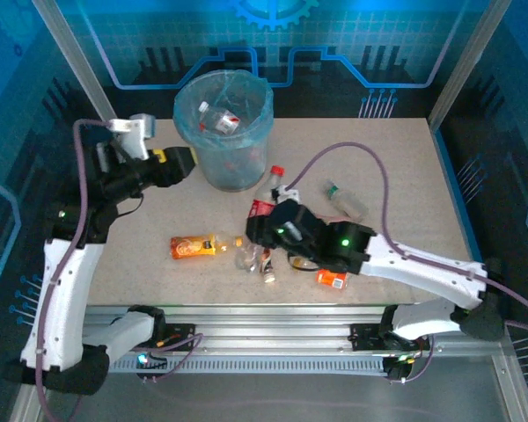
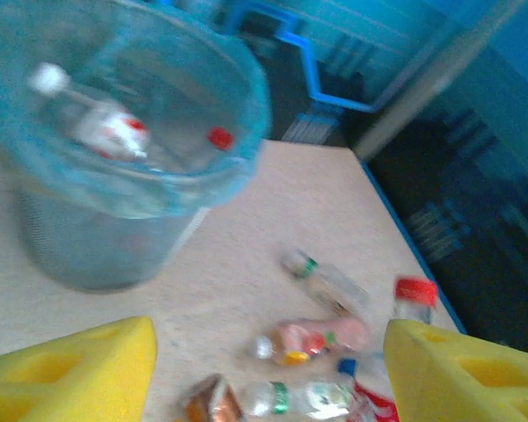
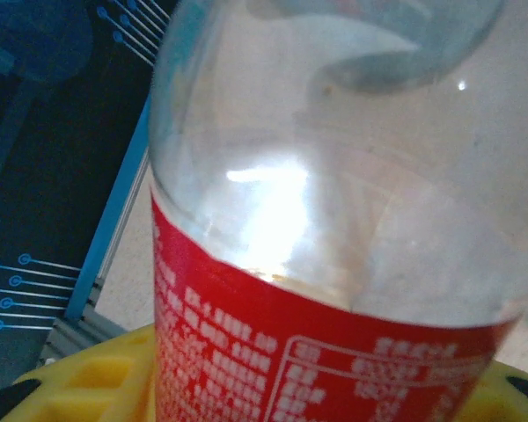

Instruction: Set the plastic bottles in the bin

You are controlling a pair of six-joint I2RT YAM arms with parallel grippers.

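Note:
The bin [image 1: 222, 132], grey-blue with a light-blue bag, stands at the back left with plastic bottles [image 1: 218, 120] inside. My right gripper [image 1: 266, 220] is shut on a clear bottle with a red label and a red cap [image 1: 276, 171]. In the right wrist view this bottle's label [image 3: 334, 352] sits between the yellow fingers [image 3: 88, 378]. My left gripper [image 1: 180, 163] hangs open just left of the bin with nothing between its pads [image 2: 70, 369]. An orange-labelled bottle [image 1: 194, 246] lies in the middle of the table.
More bottles lie loose on the table: a clear one [image 1: 343, 200] at the right, small ones [image 1: 246, 257] near the middle and an orange one [image 1: 332, 280] by my right arm. The left wrist view shows the bin [image 2: 114, 158] and a green-ringed bottle [image 2: 326, 281].

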